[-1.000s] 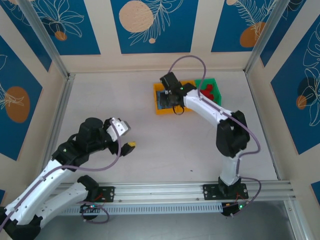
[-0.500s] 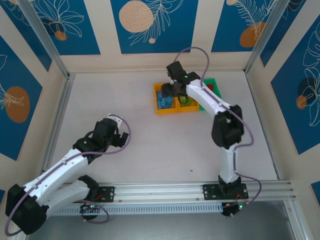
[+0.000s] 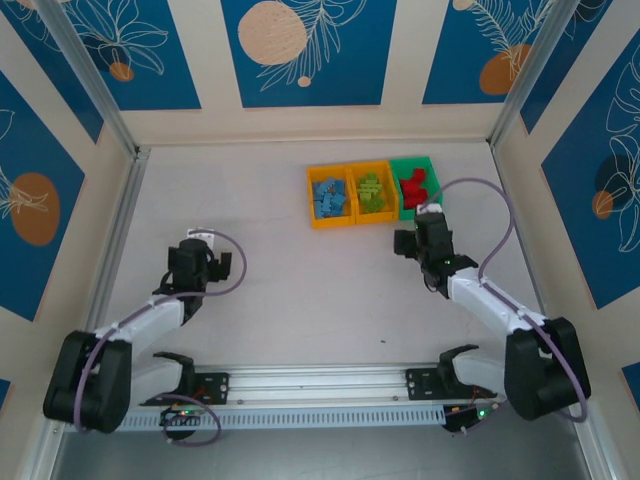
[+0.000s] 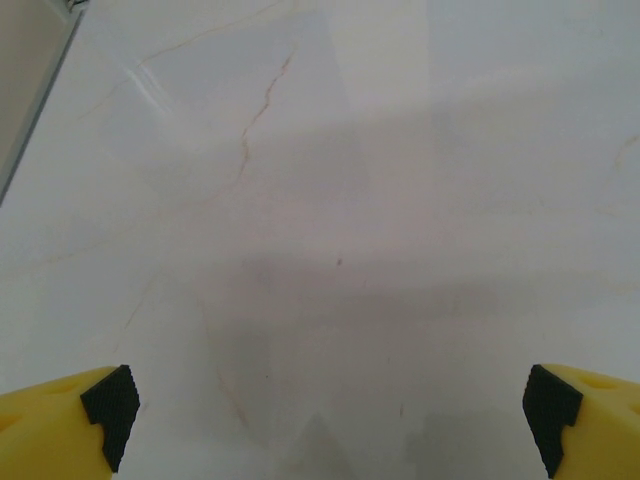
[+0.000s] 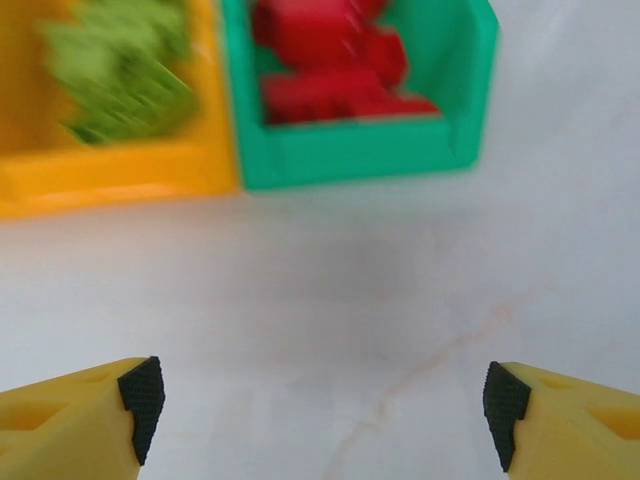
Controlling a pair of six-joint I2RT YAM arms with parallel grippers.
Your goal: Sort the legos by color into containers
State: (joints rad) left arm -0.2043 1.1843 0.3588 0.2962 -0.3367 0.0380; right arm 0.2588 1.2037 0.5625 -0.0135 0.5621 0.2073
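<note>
Marbled white table (image 3: pixel 300 290) bears three joined bins (image 3: pixel 335 222) holding colour-sorted legos (image 3: pixel 329 197); left gripper (image 4: pixel 330 405) and right gripper (image 5: pixel 320 400) gape wide, empty.

This looks like a robot test cell in a lab. A white, marble-look table (image 3: pixel 300 290) is boxed in by wall panels (image 3: pixel 300 50) printed with blue leaf patterns and set in bare aluminium posts (image 3: pixel 87 75). Two white-and-black robot arms (image 3: pixel 145 322) are bolted to a metal rail (image 3: pixel 320 380) at its near edge, with cables (image 3: pixel 472 181) looping loose.
</note>
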